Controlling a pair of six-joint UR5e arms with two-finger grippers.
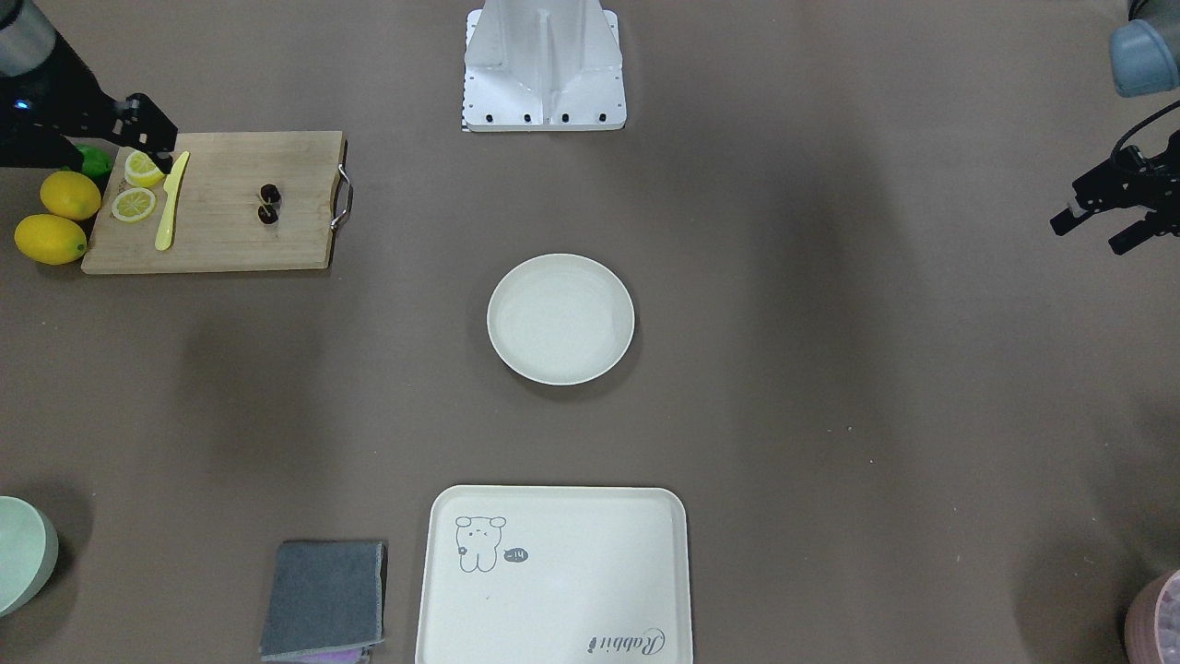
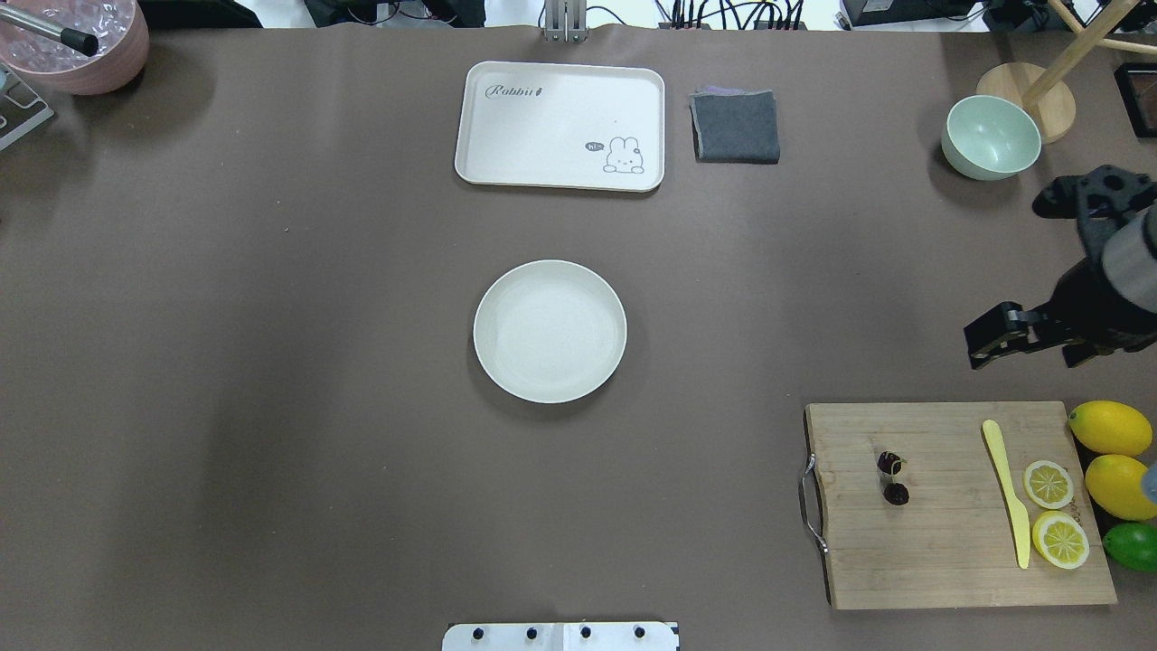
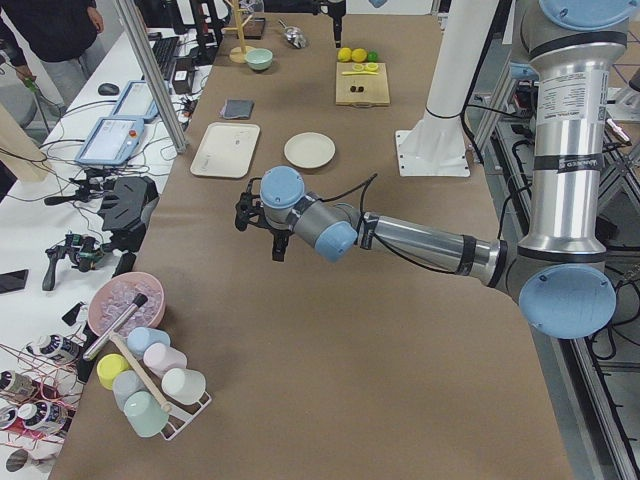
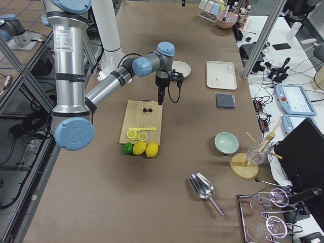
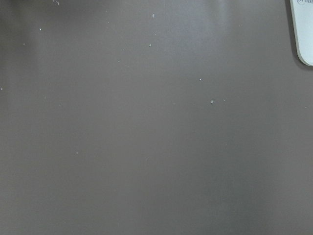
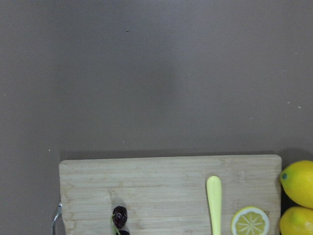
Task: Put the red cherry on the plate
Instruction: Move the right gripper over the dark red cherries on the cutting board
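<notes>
The red cherry, a dark pair on a short stem, lies on the left part of a wooden cutting board; it also shows at the bottom edge of the right wrist view. The round cream plate sits mid-table with nothing on it. My right gripper hovers open beyond the board's far edge, to the right of the cherry and apart from it. My left gripper hangs open and empty over bare table, far from both. The left wrist view shows only table cover and a tray corner.
On the board lie a yellow knife and two lemon slices; whole lemons and a lime sit beside it. A rabbit tray, grey cloth, mint bowl and pink bowl line the far edge.
</notes>
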